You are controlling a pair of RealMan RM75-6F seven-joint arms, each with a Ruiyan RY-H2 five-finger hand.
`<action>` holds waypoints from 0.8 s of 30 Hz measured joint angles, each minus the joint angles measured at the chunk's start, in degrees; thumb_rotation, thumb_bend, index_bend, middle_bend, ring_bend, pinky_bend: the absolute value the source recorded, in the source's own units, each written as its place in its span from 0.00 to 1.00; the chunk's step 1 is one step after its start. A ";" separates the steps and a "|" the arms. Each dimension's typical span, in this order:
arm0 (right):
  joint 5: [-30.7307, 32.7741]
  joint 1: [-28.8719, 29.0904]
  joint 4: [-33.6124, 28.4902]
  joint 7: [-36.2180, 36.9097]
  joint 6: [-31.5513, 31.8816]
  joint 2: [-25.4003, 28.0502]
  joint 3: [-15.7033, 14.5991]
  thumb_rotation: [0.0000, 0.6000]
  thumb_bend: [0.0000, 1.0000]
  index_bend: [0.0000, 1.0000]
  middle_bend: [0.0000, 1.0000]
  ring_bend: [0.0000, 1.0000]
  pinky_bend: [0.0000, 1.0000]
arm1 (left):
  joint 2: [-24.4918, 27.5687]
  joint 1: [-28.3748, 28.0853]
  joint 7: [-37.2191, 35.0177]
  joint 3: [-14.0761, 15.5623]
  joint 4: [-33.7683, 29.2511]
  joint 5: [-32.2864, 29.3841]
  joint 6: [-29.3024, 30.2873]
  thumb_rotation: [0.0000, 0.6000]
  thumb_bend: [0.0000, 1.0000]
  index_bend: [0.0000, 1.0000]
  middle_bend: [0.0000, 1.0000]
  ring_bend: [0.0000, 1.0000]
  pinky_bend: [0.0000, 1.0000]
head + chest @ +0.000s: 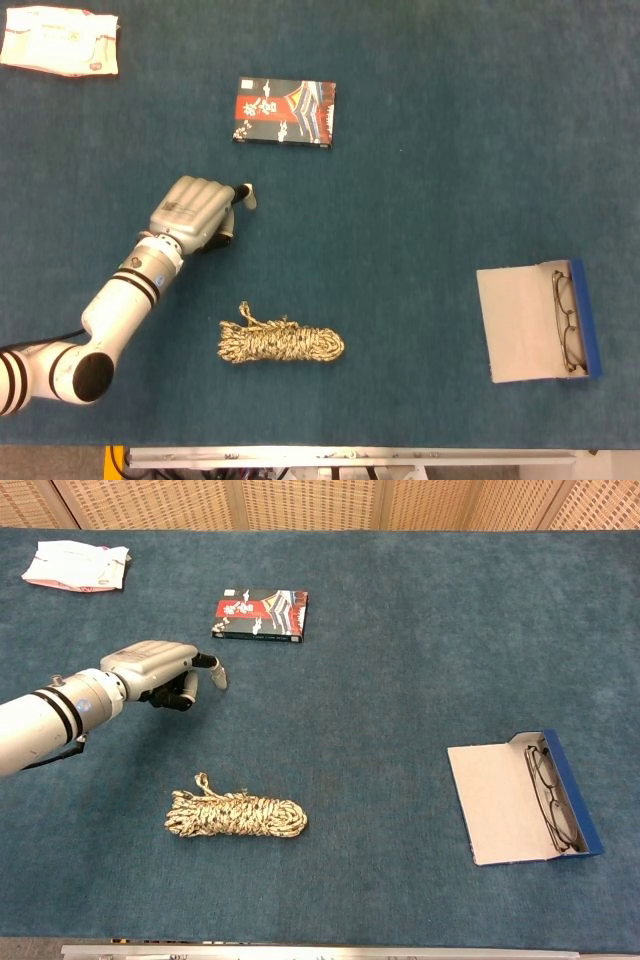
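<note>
Left hand [195, 212] hangs over the blue surface [420, 220], back of the hand up. Fingers are curled in, 1 digit pokes out toward the right, and nothing is in the grasp. The chest view gives the same reading: a closed, empty hand, apart from everything. Right hand shows in neither view.

Nearest thing is the box [285, 113], a flat red-and-black one lying up and to the right of the hand, near but not touching. The rope [281, 343], 1 coiled bundle, lies below and right of the hand, a bit further off. The hand sits roughly between the 2.

Judgement: this looks like an approach or hover step, with no contact and no grasp begun. Which of the 2 things the hand is lined up on, cannot tell. Any pick from this pose would call for spreading the fingers first, then moving over the thing and coming down. The flat box would need an edge grip; the rope is loose and would need a wrap around the bundle's middle.

Elsewhere there is an open case [520, 325] far right with glasses [567, 322] in it, and a white packet [60, 40] in the top left corner.
</note>
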 measured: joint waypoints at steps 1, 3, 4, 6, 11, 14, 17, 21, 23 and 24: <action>0.01 0.01 -0.02 -0.03 -0.04 0.01 -0.01 1.00 0.10 0.25 0.25 0.17 0.44 | -0.01 0.01 -0.07 -0.03 0.06 0.00 0.00 1.00 1.00 0.31 1.00 1.00 1.00; 0.07 0.02 -0.04 -0.06 -0.06 0.02 0.00 1.00 0.10 0.25 0.25 0.17 0.44 | -0.04 0.04 -0.19 -0.04 0.28 0.00 -0.07 1.00 1.00 0.31 1.00 1.00 1.00; 0.11 0.01 -0.03 -0.06 -0.07 0.02 0.02 1.00 0.10 0.25 0.25 0.17 0.44 | -0.05 0.04 -0.20 -0.03 0.38 0.00 -0.09 1.00 1.00 0.31 1.00 1.00 1.00; 0.14 0.00 -0.05 0.02 -0.07 0.04 0.03 1.00 0.10 0.25 0.25 0.17 0.44 | -0.09 0.03 -0.19 -0.01 0.53 0.03 -0.12 1.00 1.00 0.31 1.00 1.00 1.00; 0.09 0.01 -0.03 0.03 -0.10 0.06 -0.01 1.00 0.10 0.25 0.25 0.17 0.44 | -0.22 0.00 -0.35 -0.14 0.81 -0.02 -0.22 1.00 1.00 0.31 1.00 1.00 1.00; 0.11 0.01 -0.02 0.01 -0.13 0.06 -0.02 1.00 0.10 0.25 0.25 0.17 0.44 | -0.40 -0.02 -0.37 -0.16 1.13 -0.10 -0.30 1.00 1.00 0.31 1.00 1.00 1.00; 0.18 -0.02 -0.01 0.14 -0.06 0.08 0.03 1.00 0.10 0.25 0.25 0.17 0.44 | -0.45 0.06 -0.49 -0.17 1.38 -0.09 -0.26 1.00 1.00 0.31 1.00 1.00 1.00; 0.12 -0.03 -0.01 0.13 -0.09 0.08 -0.01 1.00 0.10 0.25 0.25 0.17 0.44 | -0.57 0.20 -0.71 -0.27 1.82 -0.12 -0.10 1.00 1.00 0.31 1.00 1.00 1.00; 0.03 0.01 -0.01 -0.07 -0.14 0.05 -0.07 1.00 0.10 0.25 0.25 0.17 0.44 | -0.60 0.26 -0.52 -0.22 2.02 -0.08 0.08 1.00 1.00 0.31 1.00 1.00 1.00; -0.05 0.03 -0.02 -0.15 -0.18 0.05 -0.11 1.00 0.10 0.25 0.25 0.17 0.44 | -0.62 0.34 -0.39 -0.16 2.12 -0.06 0.28 1.00 1.00 0.31 1.00 1.00 1.00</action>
